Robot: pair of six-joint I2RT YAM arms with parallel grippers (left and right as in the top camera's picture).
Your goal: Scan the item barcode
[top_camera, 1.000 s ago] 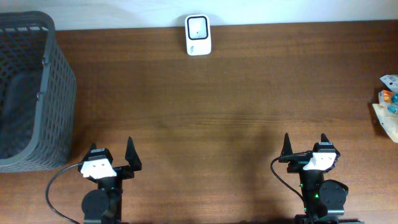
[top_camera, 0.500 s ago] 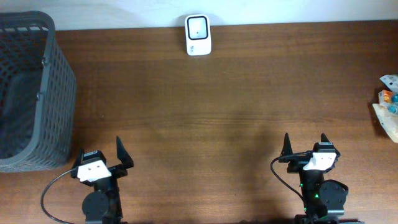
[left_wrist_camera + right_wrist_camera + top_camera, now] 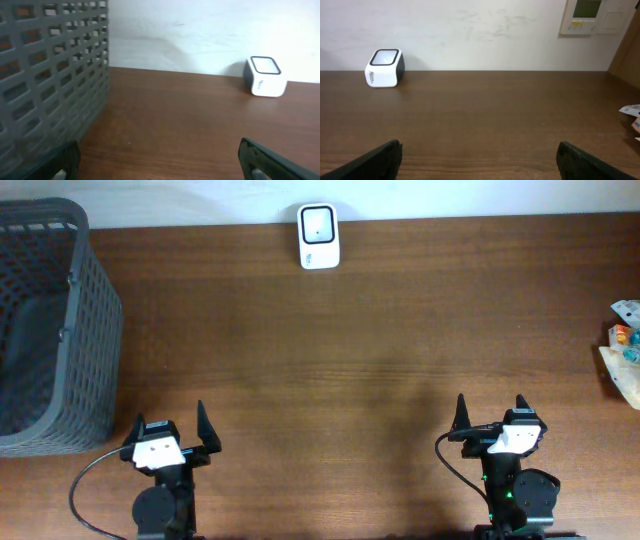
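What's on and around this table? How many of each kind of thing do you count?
Grey mesh basket: 1
White scanner box: 1
Robot arms: 2, the left arm and the right arm, both with jaws open and empty
Heap of packets at the right edge: 1, cut off by the frame, so its pieces cannot be counted
Total: 5

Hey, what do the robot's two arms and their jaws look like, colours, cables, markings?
Both the left arm and the right arm are black, with a round base joint and a white block near the wrist. Each ends in two black, pointed jaws. A thin black cable loops beside each; small green lights glow on the right one.
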